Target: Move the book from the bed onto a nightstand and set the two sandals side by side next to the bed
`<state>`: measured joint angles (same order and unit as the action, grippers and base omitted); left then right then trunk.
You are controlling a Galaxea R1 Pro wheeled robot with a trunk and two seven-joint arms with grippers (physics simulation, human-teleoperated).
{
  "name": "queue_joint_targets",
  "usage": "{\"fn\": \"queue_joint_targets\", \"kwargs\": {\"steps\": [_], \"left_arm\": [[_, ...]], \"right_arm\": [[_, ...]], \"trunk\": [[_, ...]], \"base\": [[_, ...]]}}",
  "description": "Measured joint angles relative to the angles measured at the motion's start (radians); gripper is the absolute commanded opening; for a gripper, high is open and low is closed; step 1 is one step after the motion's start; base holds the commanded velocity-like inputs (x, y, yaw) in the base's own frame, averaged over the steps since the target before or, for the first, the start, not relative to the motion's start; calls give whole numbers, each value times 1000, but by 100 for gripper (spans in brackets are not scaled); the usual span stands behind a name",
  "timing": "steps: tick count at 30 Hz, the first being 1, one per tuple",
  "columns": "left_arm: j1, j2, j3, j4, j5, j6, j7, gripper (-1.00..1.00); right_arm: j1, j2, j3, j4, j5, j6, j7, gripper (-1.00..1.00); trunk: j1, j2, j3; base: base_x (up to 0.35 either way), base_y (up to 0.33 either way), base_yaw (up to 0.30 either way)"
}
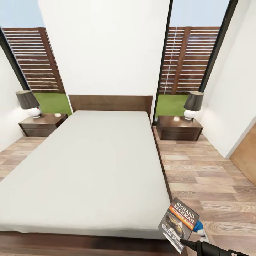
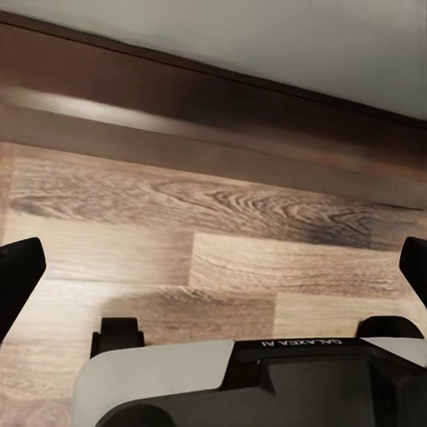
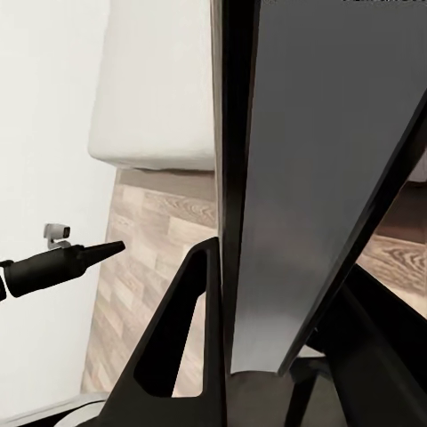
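Observation:
My right gripper [image 1: 187, 244] is shut on the book [image 1: 179, 222] and holds it upright above the floor, just off the bed's near right corner. Its dark cover with the orange band and "RICHARD BACHMAN" faces the head camera. In the right wrist view the book [image 3: 311, 178] stands edge-on between the fingers [image 3: 191, 302]. A bit of bright blue [image 1: 198, 225] peeks out behind the book; I cannot tell if it is a sandal. The bed [image 1: 89, 167] has a bare grey mattress. One nightstand [image 1: 42, 124] flanks it on the left, the other nightstand [image 1: 179, 128] on the right. My left gripper [image 2: 213, 267] hangs open over the floor beside the bed frame [image 2: 213, 98].
Each nightstand carries a lamp with a dark shade, one lamp [image 1: 28, 103] on the left and one lamp [image 1: 193, 105] on the right. A strip of wood-plank floor [image 1: 202, 177] runs along the bed's right side to the white wall. A light wooden panel [image 1: 245, 153] stands at the far right.

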<state>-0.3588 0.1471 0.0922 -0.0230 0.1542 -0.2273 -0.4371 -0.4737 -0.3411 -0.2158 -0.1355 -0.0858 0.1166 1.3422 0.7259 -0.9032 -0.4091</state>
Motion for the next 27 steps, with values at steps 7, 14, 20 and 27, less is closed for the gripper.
{"fn": "queue_joint_targets", "kwargs": {"steps": [7,14,20,27], "left_arm": [[0,0,0,0,0,0,0,100],[0,0,1,0,0,0,0,100],[1,0,1,0,0,0,0,100],[1,0,0,0,1,0,0,100]], "right_arm": [[0,0,0,0,0,0,0,-100],[0,0,1,0,0,0,1,-100],[0,0,0,-1,-1,1,3,-100],[0,0,0,-1,0,2,2,-100]], "trunk": [[0,0,5],[0,0,5],[0,0,5],[0,0,6]], "base": [[0,0,0],[0,0,0],[0,0,2],[0,0,187]]}}
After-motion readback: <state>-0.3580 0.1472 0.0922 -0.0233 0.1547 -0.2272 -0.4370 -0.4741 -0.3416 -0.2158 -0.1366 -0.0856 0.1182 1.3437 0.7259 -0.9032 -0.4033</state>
